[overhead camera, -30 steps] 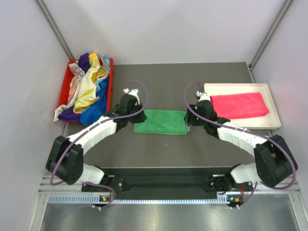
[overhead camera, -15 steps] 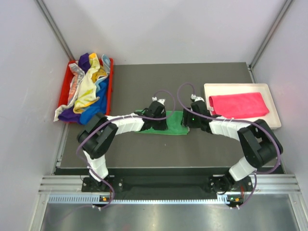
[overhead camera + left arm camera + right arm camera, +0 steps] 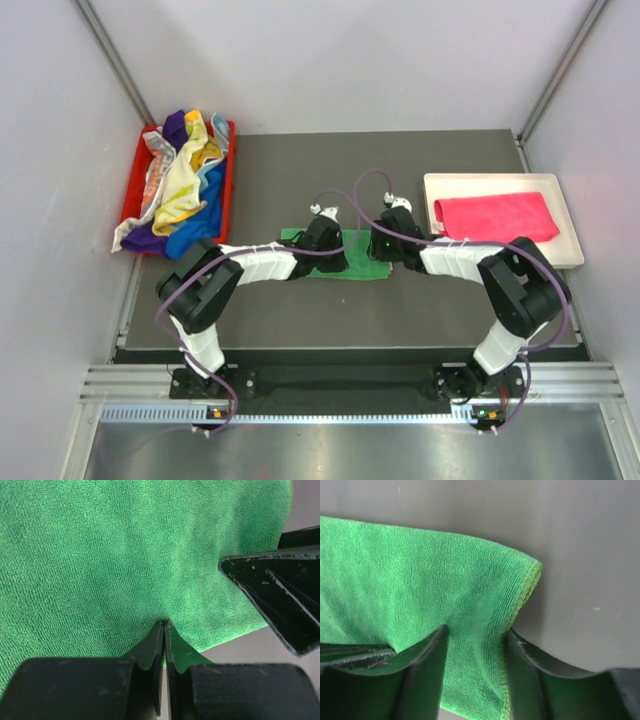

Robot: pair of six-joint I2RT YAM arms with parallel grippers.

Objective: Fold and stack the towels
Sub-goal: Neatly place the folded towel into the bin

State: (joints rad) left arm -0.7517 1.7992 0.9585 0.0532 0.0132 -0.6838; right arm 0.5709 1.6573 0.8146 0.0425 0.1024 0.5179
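Green towel (image 3: 358, 262) lies flat mid-tabletop (image 3: 450, 160). Folded pink towel (image 3: 495, 217) is in the white tray (image 3: 570, 250).

Left gripper (image 3: 164, 626): pressed together, resting empty on the green towel.

Right gripper (image 3: 475, 635): spread, cloth between its fingers at the hemmed edge.

Judgement: close the right gripper fully on the hem before lifting. Raise both grippers evenly and carry the edge straight over so the hems meet.

Versus one second ago: the left gripper has left the towel's left end for its middle, and the right gripper has crept leftward. The towel itself has hardly shifted.
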